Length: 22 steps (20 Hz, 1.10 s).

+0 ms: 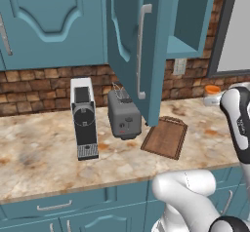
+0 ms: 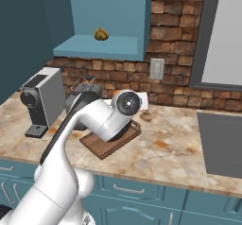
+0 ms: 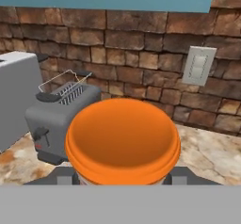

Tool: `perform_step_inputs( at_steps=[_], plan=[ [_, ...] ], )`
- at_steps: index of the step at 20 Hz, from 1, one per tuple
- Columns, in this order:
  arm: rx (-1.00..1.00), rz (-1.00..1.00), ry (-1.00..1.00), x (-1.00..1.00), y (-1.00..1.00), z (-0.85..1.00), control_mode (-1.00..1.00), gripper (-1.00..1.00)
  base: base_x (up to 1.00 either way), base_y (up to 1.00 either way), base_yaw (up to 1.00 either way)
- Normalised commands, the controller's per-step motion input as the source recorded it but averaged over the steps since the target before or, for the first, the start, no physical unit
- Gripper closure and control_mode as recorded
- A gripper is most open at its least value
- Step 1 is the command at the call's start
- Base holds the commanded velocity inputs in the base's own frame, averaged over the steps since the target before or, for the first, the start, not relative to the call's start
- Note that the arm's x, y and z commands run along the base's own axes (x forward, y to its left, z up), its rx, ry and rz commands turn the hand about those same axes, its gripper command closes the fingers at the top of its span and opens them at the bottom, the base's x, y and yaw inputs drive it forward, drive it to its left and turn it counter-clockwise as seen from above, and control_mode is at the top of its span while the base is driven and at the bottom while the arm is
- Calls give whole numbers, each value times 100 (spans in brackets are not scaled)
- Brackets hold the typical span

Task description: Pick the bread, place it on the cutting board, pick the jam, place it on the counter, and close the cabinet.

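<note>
The jam (image 3: 122, 138), a pale jar with an orange lid, sits right in front of the hand camera between my dark fingertips (image 3: 62, 175). My gripper (image 3: 122, 177) is shut on the jam. From the left base, the jam (image 1: 212, 94) is at the back right of the counter (image 1: 49, 163), next to my arm. The bread (image 2: 100, 34) rests on the shelf inside the cabinet, whose door (image 1: 132, 46) stands open. The dark-brown cutting board (image 1: 166, 137) lies bare on the counter below the door; my arm covers part of the board (image 2: 106, 148).
A grey toaster (image 1: 124, 115) and a coffee machine (image 1: 84, 119) stand left of the board. A wall outlet (image 2: 157, 69) is on the brick wall. A dark grey inset (image 2: 220, 143) occupies the counter's right end. Drawers (image 1: 53, 206) run below the counter edge.
</note>
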Motion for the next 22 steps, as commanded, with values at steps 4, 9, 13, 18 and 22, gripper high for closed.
perform_step_inputs(
  at_steps=[4,9,13,18,22],
  plan=[
    [0,-2,0,0,-31,-23,-100,100,0,0,0],
    [0,0,0,0,-29,-15,-100,100,0,0,0],
    [0,0,0,0,-20,-14,-100,100,0,0,0],
    [-2,0,3,0,-6,-11,-100,100,0,0,0],
    [-4,0,6,0,0,-11,-100,100,0,0,0]
  ],
)
